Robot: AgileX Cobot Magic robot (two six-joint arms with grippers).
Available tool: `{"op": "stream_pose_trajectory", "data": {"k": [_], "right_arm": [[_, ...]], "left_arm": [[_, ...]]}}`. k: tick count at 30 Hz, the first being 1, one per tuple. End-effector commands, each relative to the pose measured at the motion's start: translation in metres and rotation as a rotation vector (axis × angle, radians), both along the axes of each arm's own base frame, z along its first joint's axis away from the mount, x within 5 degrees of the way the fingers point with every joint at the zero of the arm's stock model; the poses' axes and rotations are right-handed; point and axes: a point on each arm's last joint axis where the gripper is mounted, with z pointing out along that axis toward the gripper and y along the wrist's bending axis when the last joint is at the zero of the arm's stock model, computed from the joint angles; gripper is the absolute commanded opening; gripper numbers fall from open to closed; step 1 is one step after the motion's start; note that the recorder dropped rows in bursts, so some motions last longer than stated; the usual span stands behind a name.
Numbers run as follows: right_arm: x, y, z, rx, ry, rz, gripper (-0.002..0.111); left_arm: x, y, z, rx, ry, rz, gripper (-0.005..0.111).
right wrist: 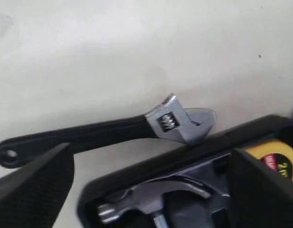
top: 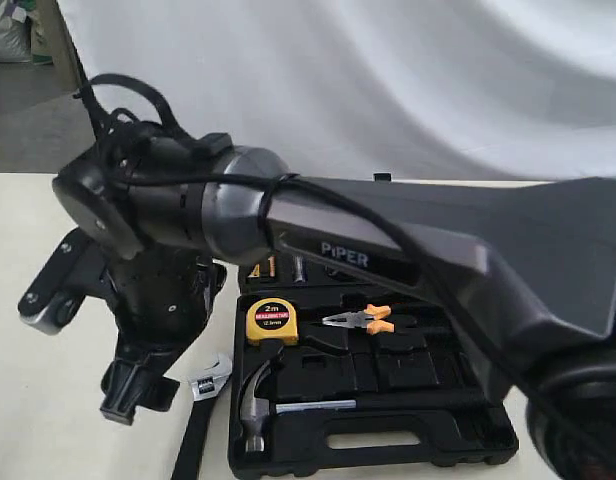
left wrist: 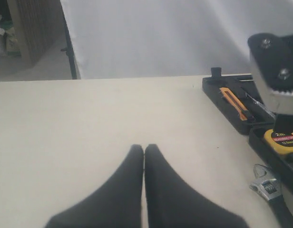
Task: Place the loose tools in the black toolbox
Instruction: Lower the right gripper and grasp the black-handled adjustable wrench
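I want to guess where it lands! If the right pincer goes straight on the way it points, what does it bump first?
Most likely the toolbox edge, by the hammer head. The wrench lies just beside that edge, so the open right pincer might touch it instead; depth is hard to judge.

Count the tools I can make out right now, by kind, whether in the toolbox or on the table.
Claw hammer: 1
Adjustable wrench: 1
Yellow tape measure: 1
Orange-handled pliers: 1
Orange utility knife: 1
Total: 5
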Motion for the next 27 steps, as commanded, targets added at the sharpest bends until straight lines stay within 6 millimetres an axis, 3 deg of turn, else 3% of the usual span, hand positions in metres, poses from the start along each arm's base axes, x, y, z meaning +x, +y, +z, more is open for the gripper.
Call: {"op": "stream_pose_trajectory", "data": {"k": [1, 5, 8, 16, 27], "right_arm": [[-0.013, 0.0, -0.005, 0.057, 0.172, -0.07, 0.082], [-0.019, 0.001, -0.04, 0.048, 0.256, -0.15, 0.082], [-0.012, 0.0, -0.058, 0.046, 0.239, -0.27, 0.082], [-0.006, 0.002, -0.066, 0.075, 0.211, -0.362, 0.082], [0.003, -0.003, -0.099, 0.021, 0.228, -0.602, 0.082]], "left_arm": [[0.0, 0.0, -0.001, -0.012, 0.001, 0.005, 0.001], [0.0, 0.0, -0.001, -0.012, 0.001, 0.005, 0.001], [0.0, 0.0, -0.001, -0.012, 0.001, 0.005, 0.001], [0.0, 0.0, -0.001, -0.009, 0.001, 0.005, 0.001], [0.0, 0.0, -0.001, -0.009, 0.001, 0.005, 0.001]]}}
